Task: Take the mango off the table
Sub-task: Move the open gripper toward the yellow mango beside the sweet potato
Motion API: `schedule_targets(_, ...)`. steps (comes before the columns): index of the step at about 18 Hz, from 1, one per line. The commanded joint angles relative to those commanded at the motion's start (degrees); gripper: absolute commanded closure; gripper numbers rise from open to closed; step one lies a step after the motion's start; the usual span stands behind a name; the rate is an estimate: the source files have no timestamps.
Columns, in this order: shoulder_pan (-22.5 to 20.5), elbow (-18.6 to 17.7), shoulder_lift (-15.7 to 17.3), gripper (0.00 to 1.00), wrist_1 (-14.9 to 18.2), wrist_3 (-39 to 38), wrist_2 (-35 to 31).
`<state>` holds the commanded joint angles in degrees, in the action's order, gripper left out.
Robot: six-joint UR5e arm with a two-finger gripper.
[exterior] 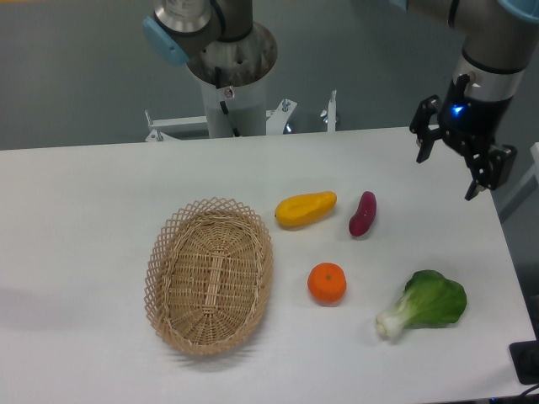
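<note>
- The hand (pixel 456 163) hangs released and empty above the far right of the counter (pixel 93 194).
- The mango (pixel 305 209) lies well apart to its left, beside the basket (pixel 209 276).
- Risk: the sweet potato (pixel 363 214) lies near the mango, so an imprecise descent could knock or grasp it.

Yellow-orange mango (pixel 305 209), purple sweet potato (pixel 363 214), orange orange (pixel 327 283), green-white bok choy (pixel 425 304), tan woven basket (pixel 165 252), white table (pixel 84 219).

The mango (pixel 305 209) is lying on the table (pixel 84 210) beside the basket (pixel 210 274); the gripper (pixel 447 177) is hanging spread and empty, well apart.
</note>
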<state>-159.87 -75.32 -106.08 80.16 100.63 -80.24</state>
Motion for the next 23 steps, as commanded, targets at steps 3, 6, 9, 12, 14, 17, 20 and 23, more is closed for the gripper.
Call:
schedule_targets(3,0.1,-1.7,0.2,0.00,-0.2,0.0,-0.2)
schedule_targets(6,0.1,-2.4,0.3,0.00,-0.2,0.0,-0.3)
schedule_targets(9,-0.1,-3.6,0.4,0.00,-0.5,0.0,0.1)
schedule_targets(12,0.0,-5.8,1.2,0.00,-1.3,-0.3,-0.1)
schedule_targets(14,0.0,-7.8,1.7,0.00,-2.7,-1.4,0.0)
schedule_targets(17,0.3,-11.5,2.8,0.00,-5.8,-4.5,-0.3)
schedule_targets(20,0.6,-16.9,3.8,0.00,-9.3,-7.2,-0.4)
schedule_targets(23,2.5,-22.0,3.7,0.00,-11.9,-7.6,-2.2)
